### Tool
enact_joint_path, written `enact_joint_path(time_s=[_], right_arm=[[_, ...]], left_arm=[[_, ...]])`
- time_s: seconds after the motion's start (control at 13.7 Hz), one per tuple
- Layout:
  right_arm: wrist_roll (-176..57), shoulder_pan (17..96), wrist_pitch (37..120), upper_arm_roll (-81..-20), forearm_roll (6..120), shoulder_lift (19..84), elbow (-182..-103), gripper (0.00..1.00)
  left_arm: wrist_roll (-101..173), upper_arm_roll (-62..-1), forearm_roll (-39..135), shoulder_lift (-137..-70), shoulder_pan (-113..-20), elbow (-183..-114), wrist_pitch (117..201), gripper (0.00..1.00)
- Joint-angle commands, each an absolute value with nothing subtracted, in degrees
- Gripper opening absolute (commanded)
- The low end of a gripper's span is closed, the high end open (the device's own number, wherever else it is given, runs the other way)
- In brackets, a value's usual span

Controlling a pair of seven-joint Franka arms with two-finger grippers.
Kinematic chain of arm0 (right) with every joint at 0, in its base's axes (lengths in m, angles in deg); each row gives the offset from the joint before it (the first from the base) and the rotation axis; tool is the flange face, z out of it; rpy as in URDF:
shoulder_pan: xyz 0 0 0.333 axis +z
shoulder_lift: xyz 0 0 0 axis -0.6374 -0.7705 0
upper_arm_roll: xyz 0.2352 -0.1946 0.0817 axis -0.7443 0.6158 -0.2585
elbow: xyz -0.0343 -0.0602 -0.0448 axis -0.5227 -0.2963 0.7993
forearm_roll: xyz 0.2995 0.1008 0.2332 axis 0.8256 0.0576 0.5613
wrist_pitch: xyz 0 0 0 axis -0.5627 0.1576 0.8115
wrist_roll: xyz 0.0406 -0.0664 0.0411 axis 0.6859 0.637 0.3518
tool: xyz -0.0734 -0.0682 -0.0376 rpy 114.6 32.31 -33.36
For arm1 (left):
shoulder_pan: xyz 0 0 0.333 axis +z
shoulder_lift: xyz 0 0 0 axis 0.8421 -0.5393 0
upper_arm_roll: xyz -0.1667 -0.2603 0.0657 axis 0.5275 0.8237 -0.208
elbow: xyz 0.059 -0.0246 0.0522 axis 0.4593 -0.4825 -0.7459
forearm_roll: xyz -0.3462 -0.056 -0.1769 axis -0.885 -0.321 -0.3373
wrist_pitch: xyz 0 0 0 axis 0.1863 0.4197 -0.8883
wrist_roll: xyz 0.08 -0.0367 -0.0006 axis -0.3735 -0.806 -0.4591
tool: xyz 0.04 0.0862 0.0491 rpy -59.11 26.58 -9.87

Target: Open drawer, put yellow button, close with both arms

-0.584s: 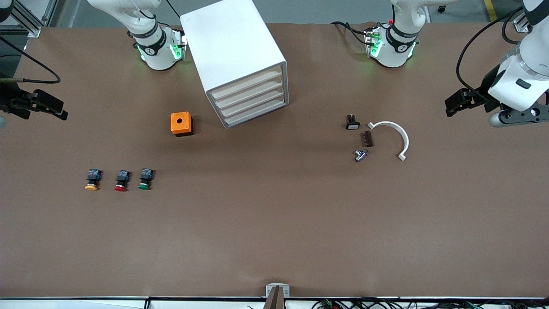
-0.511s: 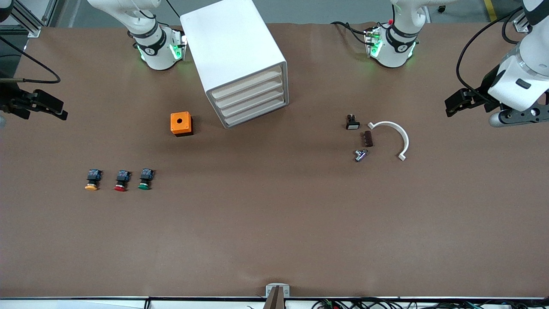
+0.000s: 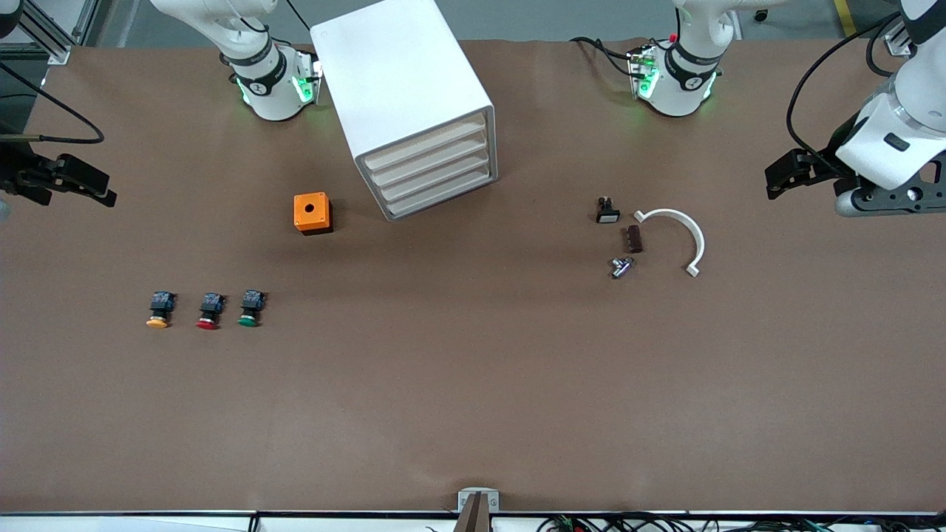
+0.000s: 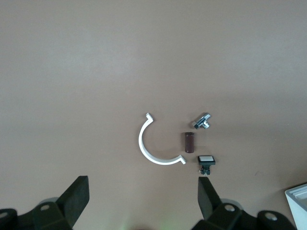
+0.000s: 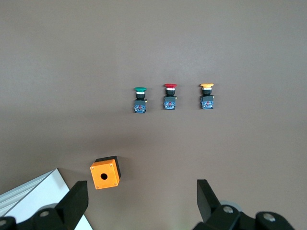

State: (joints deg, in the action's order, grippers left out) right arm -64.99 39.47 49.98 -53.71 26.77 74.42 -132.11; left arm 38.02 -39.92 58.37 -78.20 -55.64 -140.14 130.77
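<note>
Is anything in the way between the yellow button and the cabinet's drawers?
Nothing visible blocks it. The yellow button lies on bare table; the orange box sits beside the drawers, which are all shut, so one must be opened first.

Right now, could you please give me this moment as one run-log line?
drawer: shut | yellow button: on table, untouched | left pincer: open, waiting at left arm's table end | right pincer: open, waiting at right arm's end
</note>
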Motion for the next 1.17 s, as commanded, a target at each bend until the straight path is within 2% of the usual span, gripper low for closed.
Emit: enact_joint_path(time_s=[0.0, 0.36, 0.73, 0.95, 1.09], right_arm=[[-64.1, 39.4, 48.3, -53.8, 26.0, 73.8, -131.8, 1.0], [-62.9, 37.9, 47.3, -53.6, 25.4, 69.6, -132.0, 1.0], [-59.4, 34.2, 51.3, -53.6, 22.4, 63.6, -133.3, 1.0], [-58.1, 33.5, 59.6, -53.6, 19.1, 63.4, -138.7, 1.0], [-54.5, 31.3, 68.4, -53.6, 19.1, 62.6, -143.9, 1.0]], left_arm=[[37.3, -38.9, 57.5, -81.9, -56.0, -138.9, 132.8, 1.0], [37.4, -37.8, 58.7, -91.7, -57.0, -134.2, 133.1, 1.0], [43.8, -38.0, 59.0, -102.9, -57.9, -129.5, 135.4, 1.0], [54.0, -38.0, 59.2, -106.9, -59.9, -129.0, 136.6, 1.0], [62.8, -38.2, 59.2, -109.4, -62.6, -128.2, 138.8, 1.0]])
